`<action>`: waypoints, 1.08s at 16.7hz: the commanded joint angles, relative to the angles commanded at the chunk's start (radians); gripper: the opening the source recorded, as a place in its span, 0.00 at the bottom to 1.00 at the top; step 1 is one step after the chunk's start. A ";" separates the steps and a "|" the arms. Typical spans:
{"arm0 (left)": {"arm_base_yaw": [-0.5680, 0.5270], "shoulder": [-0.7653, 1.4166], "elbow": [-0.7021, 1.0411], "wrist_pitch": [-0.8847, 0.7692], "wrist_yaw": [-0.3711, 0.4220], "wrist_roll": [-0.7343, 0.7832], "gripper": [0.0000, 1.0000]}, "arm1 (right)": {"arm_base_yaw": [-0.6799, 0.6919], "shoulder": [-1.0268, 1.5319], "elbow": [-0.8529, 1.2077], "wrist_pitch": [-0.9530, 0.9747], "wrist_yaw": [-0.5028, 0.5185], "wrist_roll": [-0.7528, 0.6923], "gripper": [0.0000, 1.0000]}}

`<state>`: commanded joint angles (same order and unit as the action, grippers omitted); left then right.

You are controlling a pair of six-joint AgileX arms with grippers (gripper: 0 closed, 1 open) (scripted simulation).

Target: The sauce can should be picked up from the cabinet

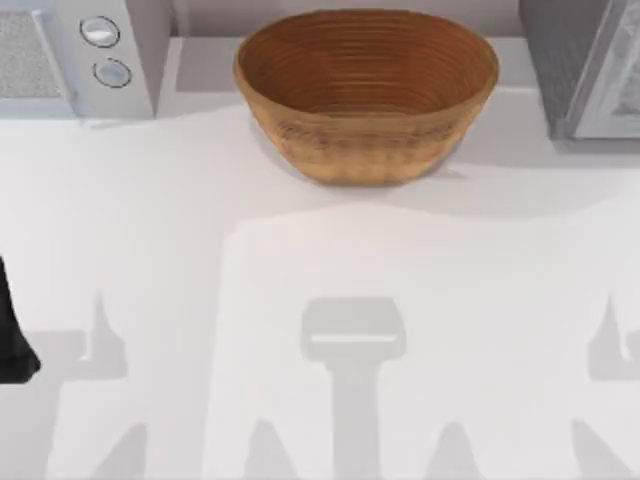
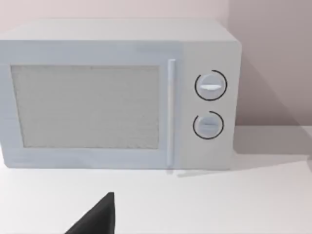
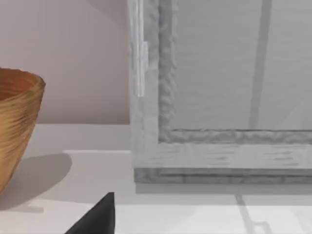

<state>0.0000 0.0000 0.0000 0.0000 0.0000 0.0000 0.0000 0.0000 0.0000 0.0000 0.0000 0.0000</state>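
The large woven brown basket [image 1: 366, 92] stands at the far middle of the white table [image 1: 320, 300]. A pale grey microwave with two round dials [image 1: 85, 55] occupies the far left; a grey glass-fronted cabinet [image 1: 590, 65] the far right. The left gripper [image 1: 12, 335] sits at the near left edge; whether its fingers are parted cannot be told. The wrist views face the microwave [image 2: 117, 95] and the cabinet [image 3: 219, 92].

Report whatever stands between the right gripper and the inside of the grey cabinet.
The grey cabinet's framed panel door looks closed, straight ahead of the right gripper, so it likely blocks the way inside. The brown woven basket sits off to the side, out of that path.
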 joint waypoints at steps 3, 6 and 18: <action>0.000 0.000 0.000 0.000 0.000 0.000 1.00 | 0.002 0.009 0.011 -0.002 0.001 0.000 1.00; 0.000 0.000 0.000 0.000 0.000 0.000 1.00 | 0.017 0.091 0.106 -0.025 0.011 0.000 1.00; 0.000 0.000 0.000 0.000 0.000 0.000 1.00 | 0.122 0.879 1.123 -0.277 0.131 0.009 1.00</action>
<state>0.0000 0.0000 0.0000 0.0000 0.0000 0.0000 0.1217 0.8791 1.1234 -0.2775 0.1308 0.0092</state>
